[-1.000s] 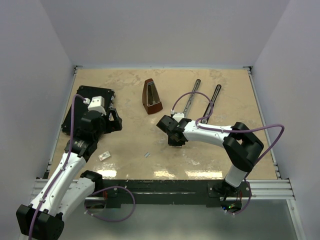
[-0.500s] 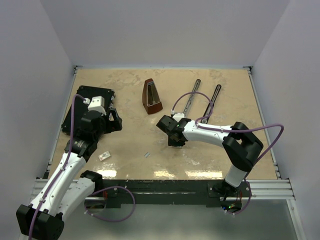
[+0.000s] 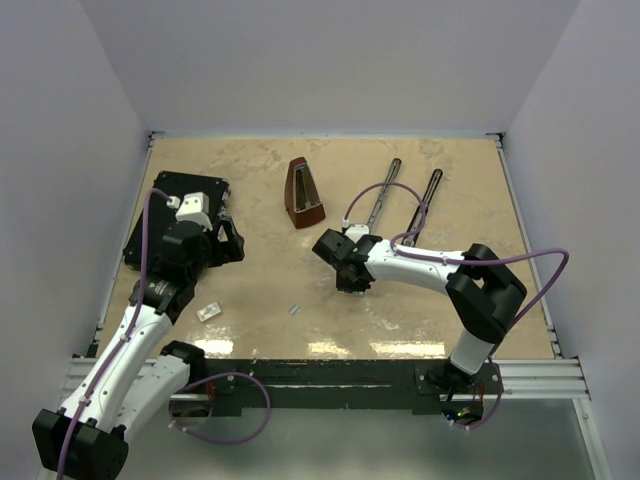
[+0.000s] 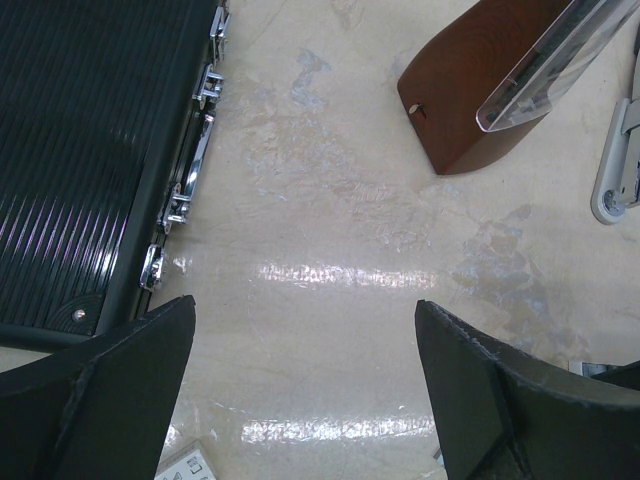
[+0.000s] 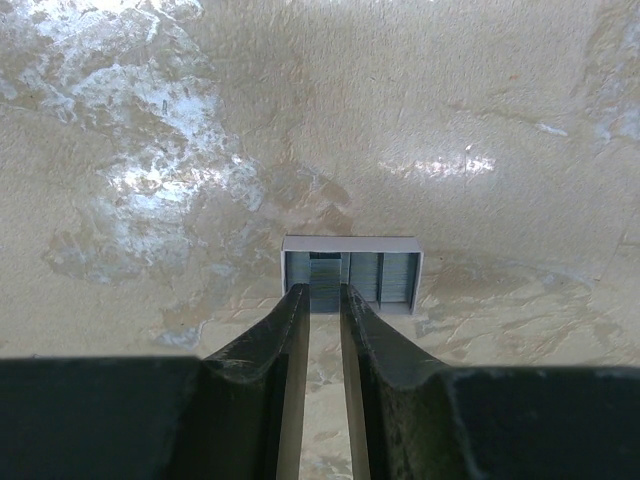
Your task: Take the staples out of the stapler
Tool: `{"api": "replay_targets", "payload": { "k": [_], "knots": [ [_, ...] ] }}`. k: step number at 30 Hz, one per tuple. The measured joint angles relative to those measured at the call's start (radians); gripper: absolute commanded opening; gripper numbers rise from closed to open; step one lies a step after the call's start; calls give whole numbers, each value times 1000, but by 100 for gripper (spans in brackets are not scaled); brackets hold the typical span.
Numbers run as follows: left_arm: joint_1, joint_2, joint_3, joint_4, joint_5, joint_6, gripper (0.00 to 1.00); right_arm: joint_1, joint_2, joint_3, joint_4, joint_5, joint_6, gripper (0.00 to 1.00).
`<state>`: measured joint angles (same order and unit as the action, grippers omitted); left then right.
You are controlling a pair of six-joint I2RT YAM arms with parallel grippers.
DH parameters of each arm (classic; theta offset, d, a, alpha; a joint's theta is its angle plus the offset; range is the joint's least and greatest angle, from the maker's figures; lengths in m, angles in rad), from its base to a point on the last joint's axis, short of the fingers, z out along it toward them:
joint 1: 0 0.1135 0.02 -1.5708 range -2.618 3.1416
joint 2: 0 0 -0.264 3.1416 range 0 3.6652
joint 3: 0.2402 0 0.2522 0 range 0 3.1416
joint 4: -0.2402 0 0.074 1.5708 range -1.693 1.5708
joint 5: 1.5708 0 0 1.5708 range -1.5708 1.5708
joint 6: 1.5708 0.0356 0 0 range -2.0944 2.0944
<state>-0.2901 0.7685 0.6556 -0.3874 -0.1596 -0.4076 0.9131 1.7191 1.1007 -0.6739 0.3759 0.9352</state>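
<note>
I've got a brown pyramid metronome (image 3: 303,195) standing upright on the marbled beige worktop (image 3: 260,165). Well left of the metronome lies a flat black case (image 3: 190,188) with chrome latches. A small white rectangular piece (image 3: 208,311) sits left of it too, toward the front edge.

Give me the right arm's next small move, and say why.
Probably lift the right pincer slightly, to test its hold. Its fingers stand nearly together at the near edge of the staples, which sit in a small grey tray on the table; whether they truly pinch the strip cannot be told.
</note>
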Motion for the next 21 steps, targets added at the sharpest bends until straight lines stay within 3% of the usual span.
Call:
{"api": "replay_targets", "payload": {
  "k": [8,21],
  "knots": [
    [0,0,0,0,0,0,96,0,0,0,-5,0,0,23],
    [0,-6,0,-3,-8,0,95,42,-41,124,-27,-19,35,37]
  ]
}}
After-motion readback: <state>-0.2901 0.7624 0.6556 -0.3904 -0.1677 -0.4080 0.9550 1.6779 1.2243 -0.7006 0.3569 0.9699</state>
